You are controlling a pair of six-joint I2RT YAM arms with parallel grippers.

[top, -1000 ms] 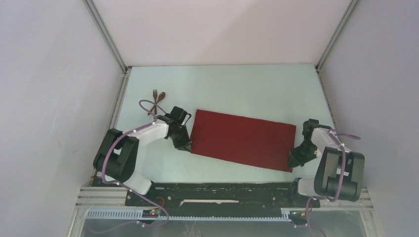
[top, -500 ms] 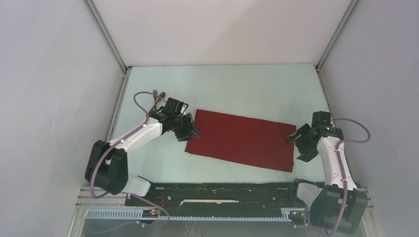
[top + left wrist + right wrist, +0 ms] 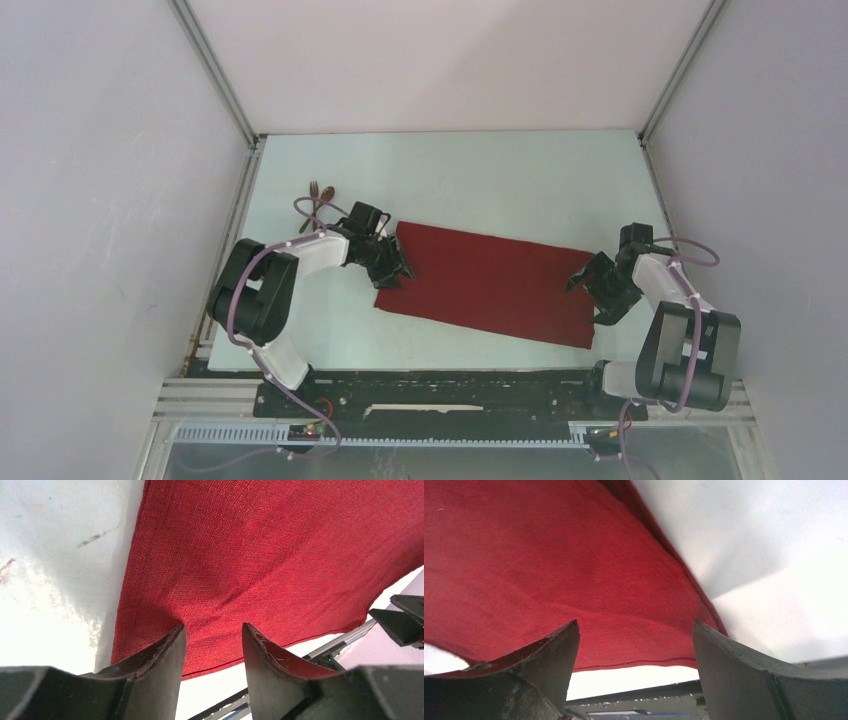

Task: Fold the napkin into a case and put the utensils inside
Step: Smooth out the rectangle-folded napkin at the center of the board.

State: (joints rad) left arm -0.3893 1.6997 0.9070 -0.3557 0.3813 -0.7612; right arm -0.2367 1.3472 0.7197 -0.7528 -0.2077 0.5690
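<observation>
The dark red napkin (image 3: 482, 286) lies flat as a rectangle on the pale table, filling the left wrist view (image 3: 260, 555) and the right wrist view (image 3: 549, 555). My left gripper (image 3: 392, 266) stands open over the napkin's left edge, its jaws apart with only cloth below them (image 3: 214, 636). Over the right edge my right gripper (image 3: 590, 298) is open wide, nothing between its fingers (image 3: 635, 630). The utensils (image 3: 320, 194), a small dark brown fork and spoon, lie together at the back left, behind the left arm and off the cloth.
White walls close in the table (image 3: 480, 175) on the left, right and back. A black and metal rail (image 3: 450, 385) runs along the near edge by the arm bases. The right arm's cable (image 3: 700, 255) loops near the right wall.
Both grippers have opened and let go of the napkin's near corners. They moved away from the near edge along the short edges. The napkin's near-left corner now lies a little further left.
</observation>
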